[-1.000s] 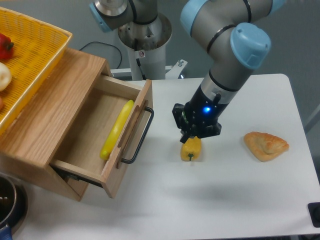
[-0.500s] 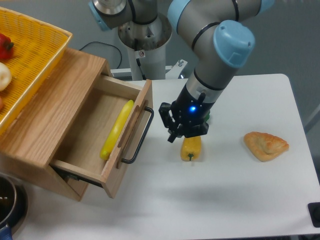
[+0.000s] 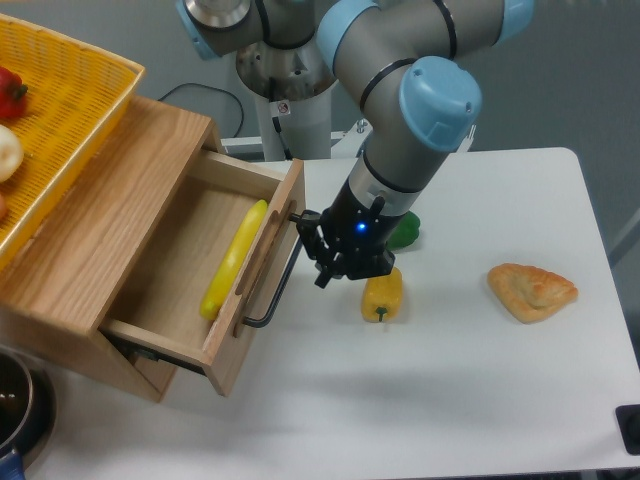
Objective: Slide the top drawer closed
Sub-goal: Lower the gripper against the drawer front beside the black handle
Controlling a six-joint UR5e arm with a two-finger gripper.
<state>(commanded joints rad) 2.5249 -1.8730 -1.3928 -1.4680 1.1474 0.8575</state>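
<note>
Hovering just beside the black bar handle, the gripper is pointing down over the white table, and from this angle I cannot tell whether its fingers are spread or closed; nothing is showing between them. Left of it, the top drawer is standing pulled well out of the wooden cabinet, its flat oak front panel facing the arm. Lying lengthwise inside the drawer, against the inner face of the front panel, is a long yellow vegetable, probably a squash. A yellow woven basket is sitting on top of the cabinet, holding a red pepper and a pale round item cut off by the picture's edge. On the table, a yellow bell pepper is lying just right of the gripper, a green vegetable is peeking out behind the arm, and a pastry is resting well apart toward the right.
</note>
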